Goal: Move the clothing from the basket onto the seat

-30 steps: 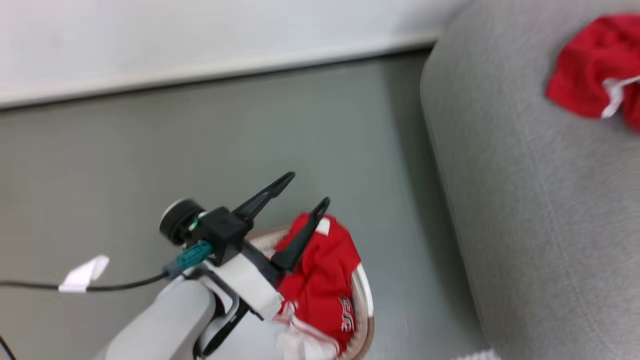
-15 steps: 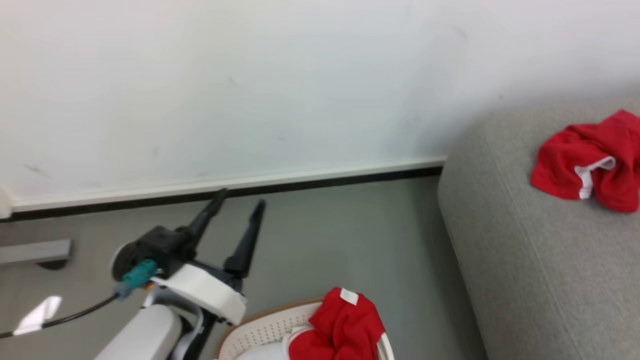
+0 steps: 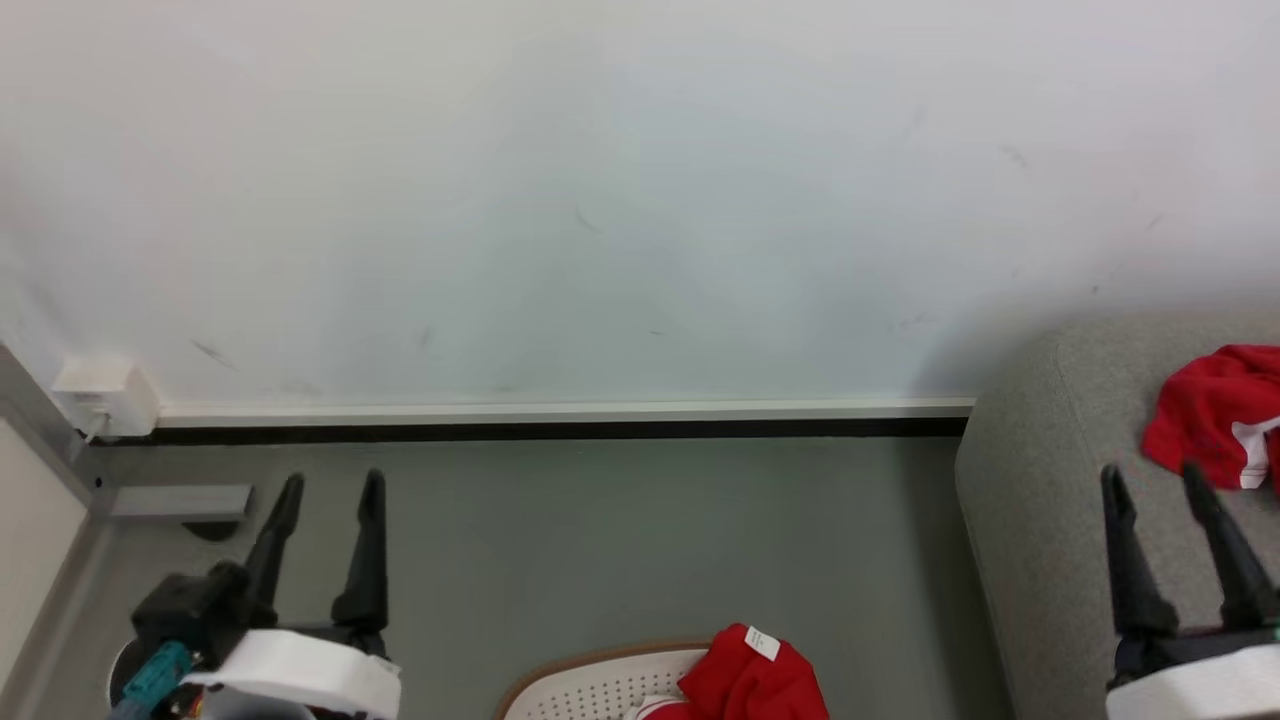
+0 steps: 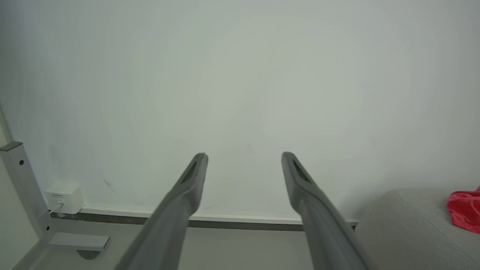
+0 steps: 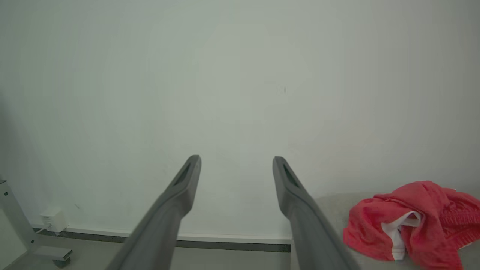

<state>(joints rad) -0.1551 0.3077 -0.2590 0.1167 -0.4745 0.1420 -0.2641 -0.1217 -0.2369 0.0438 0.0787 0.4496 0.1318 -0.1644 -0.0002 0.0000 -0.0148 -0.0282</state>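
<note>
1. Red fabric tells you how far along you are. One garment [image 3: 1205, 420] lies on the grey seat [image 3: 1040, 500], in from the rounded edge nearest the basket and close to the back by the wall [image 3: 640, 200]. That piece counts as delivered.
2. A second garment [image 3: 750, 690] sits bunched in the white basket [image 3: 590, 690], at the end nearer the seat, and rises above the brown rim. The basket stands on the floor [image 3: 650, 530], apart from the seat. A scrap of white shows beside the red, but you cannot tell whether more clothing lies beneath, because most of the basket is cut off.
3. My judgement is that you are about halfway at best, with at least one more lift and carry to do.
4. The garment on the seat is a crumpled heap with no clear heading. In the right wrist view it spreads wider than it is tall, running along the seat, and a white fold faces you.
5. The basket garment is a peaked clump that stands upward, with its small white label [image 3: 762, 641] at the top. It shows no usable long axis.
6. Your left pincer [image 3: 333, 480] has its fingers spread and holds nothing. It points at the wall above the floor near the left corner.
7. Your right pincer [image 3: 1152, 472] is likewise spread and empty, and it hangs over the seat just short of the delivered garment.
</note>
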